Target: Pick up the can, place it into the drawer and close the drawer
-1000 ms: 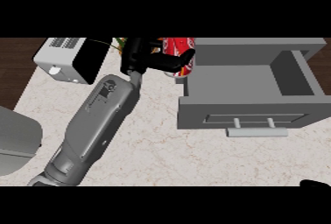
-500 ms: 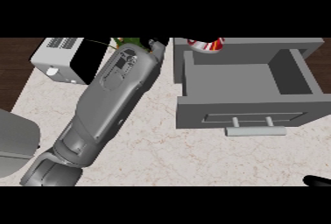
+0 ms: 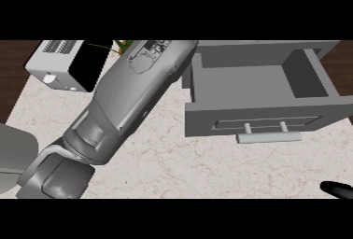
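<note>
Can's gone from sight! Half a second ago its red-and-white bottom end was peeking over the drawer's far left corner; now it shows nowhere, and the left hand that carried it has slipped past the top edge too, so I cannot tell whether that hand is pinching the can or has let go.

Starting nearest: a black tip of the right hand point(image 3: 336, 189) pokes in at the lower right, low over the counter point(image 3: 193, 168), too little of it showing to say if it's spread or curled. The left forearm point(image 3: 131, 93) sweeps up from the lower left, running diagonally to the far edge beside the drawer's left wall. The drawer point(image 3: 262, 116) stands pulled out, handle point(image 3: 269, 137) facing us, and the floor inside looks bare: no can in it yet. Further back on the left sits the toaster point(image 3: 66, 65).

My read: the arm has lifted high and far, so the placing is unfinished. The can has to come down inside those walls before anyone shoves the handle.
</note>
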Action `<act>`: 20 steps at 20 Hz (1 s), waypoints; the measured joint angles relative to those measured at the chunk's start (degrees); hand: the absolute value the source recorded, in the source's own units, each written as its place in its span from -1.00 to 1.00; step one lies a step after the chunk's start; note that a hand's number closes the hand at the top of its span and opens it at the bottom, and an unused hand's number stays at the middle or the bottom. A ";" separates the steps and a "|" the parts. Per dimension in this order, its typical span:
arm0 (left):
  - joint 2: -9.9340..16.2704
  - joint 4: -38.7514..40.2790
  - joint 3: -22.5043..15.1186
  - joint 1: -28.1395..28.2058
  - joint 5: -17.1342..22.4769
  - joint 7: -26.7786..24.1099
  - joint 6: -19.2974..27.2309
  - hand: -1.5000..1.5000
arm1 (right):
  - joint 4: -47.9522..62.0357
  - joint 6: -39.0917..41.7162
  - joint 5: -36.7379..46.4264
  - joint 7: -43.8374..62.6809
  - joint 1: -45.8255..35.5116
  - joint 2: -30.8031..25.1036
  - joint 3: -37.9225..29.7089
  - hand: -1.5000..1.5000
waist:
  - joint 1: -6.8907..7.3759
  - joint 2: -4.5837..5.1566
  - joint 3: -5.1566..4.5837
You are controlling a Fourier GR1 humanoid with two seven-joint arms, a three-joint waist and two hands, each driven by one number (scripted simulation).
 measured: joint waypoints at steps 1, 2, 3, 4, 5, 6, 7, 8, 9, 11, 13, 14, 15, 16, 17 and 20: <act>-0.02 1.31 -0.07 -1.46 0.50 0.23 0.06 1.00 | 0.06 -0.31 0.10 0.48 -0.79 -0.13 0.16 -1.00 | -0.12 0.04 0.00; -0.02 2.30 -0.81 -2.74 1.26 0.70 0.87 1.00 | -0.24 -0.53 0.51 0.88 -1.08 -0.09 0.59 -1.00 | -0.43 0.07 0.01; -0.04 3.29 -1.35 -3.54 1.61 0.58 1.43 1.00 | 0.27 -0.22 0.15 0.50 -0.97 -0.34 0.15 -1.00 | -0.54 0.07 0.00; -0.04 4.36 -1.99 -3.97 2.25 0.03 1.91 1.00 | 0.03 -0.25 0.25 0.91 -1.44 -0.59 0.34 -1.00 | -0.83 0.15 0.03; -0.05 5.36 -2.74 -4.32 2.89 -0.47 2.26 1.00 | -0.10 -0.36 0.26 1.37 -1.86 -0.72 0.50 -1.00 | -1.10 0.21 0.03; -0.05 6.58 -2.86 -5.28 3.32 -0.76 2.54 1.00 | 0.09 -0.30 -0.14 1.41 -2.34 -1.04 0.18 -1.00 | -1.37 0.31 0.04; -0.06 7.45 -3.47 -5.33 3.90 -1.37 2.76 1.00 | -0.28 -0.11 -0.47 1.79 -2.27 -1.29 0.07 -1.00 | -1.68 0.35 0.05; -0.07 8.12 -4.02 -6.39 4.21 -1.05 3.32 1.00 | -0.49 -0.07 -0.50 1.85 -1.83 -0.98 0.33 -1.00 | -1.78 0.34 0.05; -0.07 8.82 -4.61 -6.71 4.66 -1.46 4.04 1.00 | -0.46 0.05 -0.67 1.93 -1.99 -1.20 0.22 -1.00 | -1.98 0.38 0.07; -0.07 10.04 -5.59 -8.03 5.48 -1.34 5.77 -1.00 | -0.27 0.25 -1.29 2.52 -2.57 -1.95 -0.34 -1.00 | -2.31 0.43 0.09; -0.07 11.37 -6.13 -8.01 6.26 -2.51 6.90 -1.00 | -0.73 0.26 -1.45 2.71 -2.50 -2.00 -0.37 -1.00 | -2.55 0.52 0.09; -0.06 11.74 -6.76 -8.31 6.65 -2.65 7.94 -1.00 | -0.58 0.31 -1.48 2.88 -2.95 -2.21 -0.26 -1.00 | -2.73 0.57 0.10; -0.07 12.63 -6.62 -8.93 6.85 -3.03 8.15 -1.00 | -0.92 0.31 -1.49 3.40 -3.15 -2.40 -0.09 -1.00 | -2.79 0.66 0.10; -0.07 12.92 -6.99 -8.65 7.32 -3.64 8.70 -1.00 | -1.07 0.18 -1.27 3.78 -3.43 -2.28 0.45 -1.00 | -2.86 0.69 0.10; -0.07 13.39 -7.21 -8.48 7.62 -4.40 9.39 -1.00 | -0.62 0.02 -0.98 3.54 -3.81 -2.28 0.47 -1.00 | -2.93 0.77 0.10; -0.07 14.66 -7.82 -9.55 8.42 -4.84 10.66 -1.00 | 0.74 0.29 0.48 2.77 -5.05 -3.30 0.72 -1.00 | -2.92 0.88 0.11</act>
